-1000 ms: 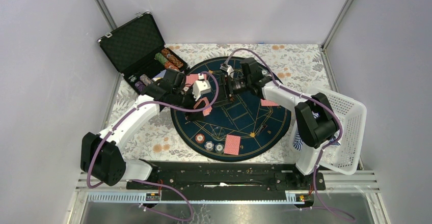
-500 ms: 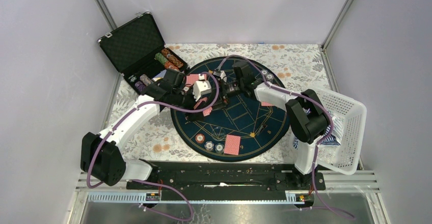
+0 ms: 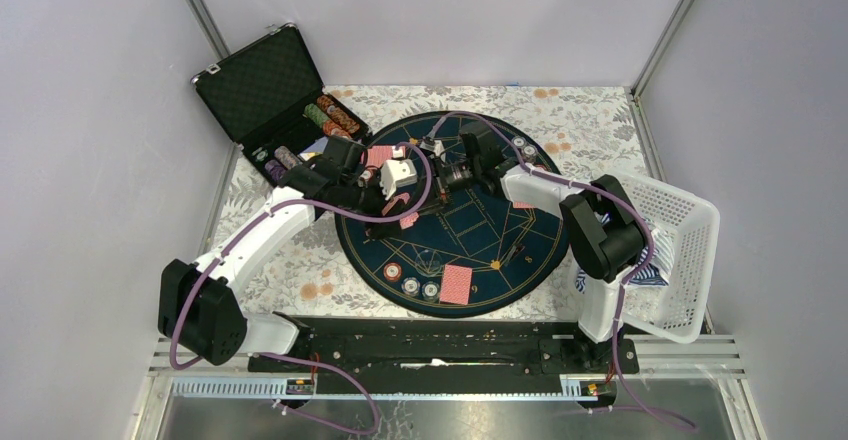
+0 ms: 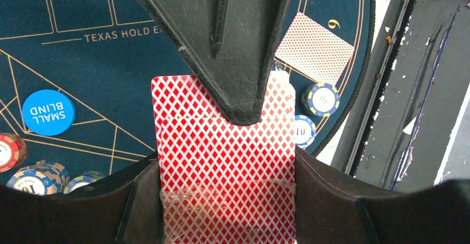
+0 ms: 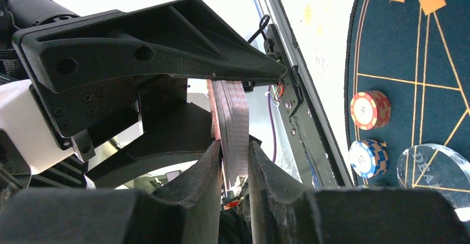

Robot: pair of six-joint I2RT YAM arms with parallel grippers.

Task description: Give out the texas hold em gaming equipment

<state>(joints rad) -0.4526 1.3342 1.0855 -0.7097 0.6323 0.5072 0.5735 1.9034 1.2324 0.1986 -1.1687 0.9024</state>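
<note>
While left pincer (image 4: pixel 233 158) grips the card deck (image 4: pixel 188 138), both wrist views show right pincer (image 5: pixel 233 152) clamping it

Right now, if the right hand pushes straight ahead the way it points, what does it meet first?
The red-backed card deck, sitting between its fingers; behind that, probably the left hand holding it.

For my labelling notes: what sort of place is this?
Probably a robot test cell: plain white walls framed by metal posts, the left arm and right arm bolted to a rail, and a round Texas Hold'em mat on a flowered cloth.
</note>
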